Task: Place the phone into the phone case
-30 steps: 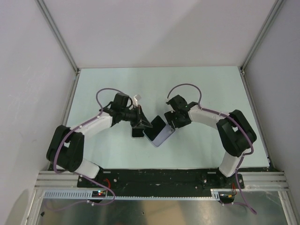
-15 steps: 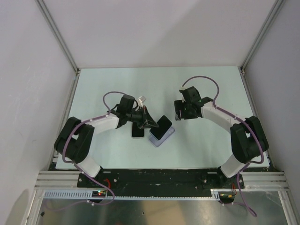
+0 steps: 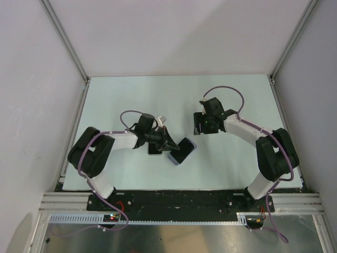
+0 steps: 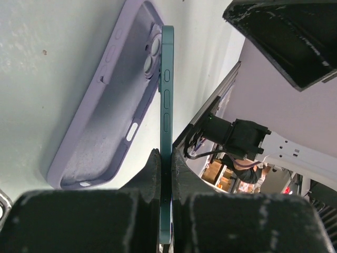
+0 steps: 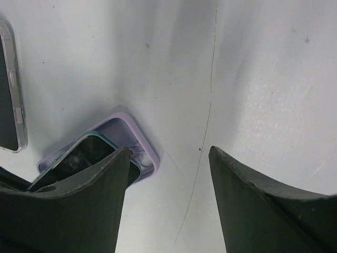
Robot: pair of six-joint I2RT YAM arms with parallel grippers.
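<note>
The phone [image 4: 167, 95] has a teal edge and a black screen, not a lavender back. My left gripper [image 4: 166, 158] is shut on its near end and holds it tilted, edge-on in the left wrist view. The phone's far end rests in the camera-hole end of the lavender phone case [image 4: 105, 121], which lies open side up on the table. From above, the phone [image 3: 184, 145] covers most of the case [image 3: 172, 158], with the left gripper [image 3: 167, 143] at its left. My right gripper [image 5: 168, 150] is open and empty above the table, right of the case [image 5: 131, 124] and phone [image 5: 73, 158].
A second phone in a clear case [image 3: 154, 149] lies flat just left of the lavender case, under my left gripper; it also shows at the left edge of the right wrist view [image 5: 8, 95]. White walls and aluminium rails [image 3: 66, 39] enclose the pale green table [image 3: 237, 158].
My right gripper has drawn back up from the phone and case. My left gripper has tipped the phone lower onto the case.
</note>
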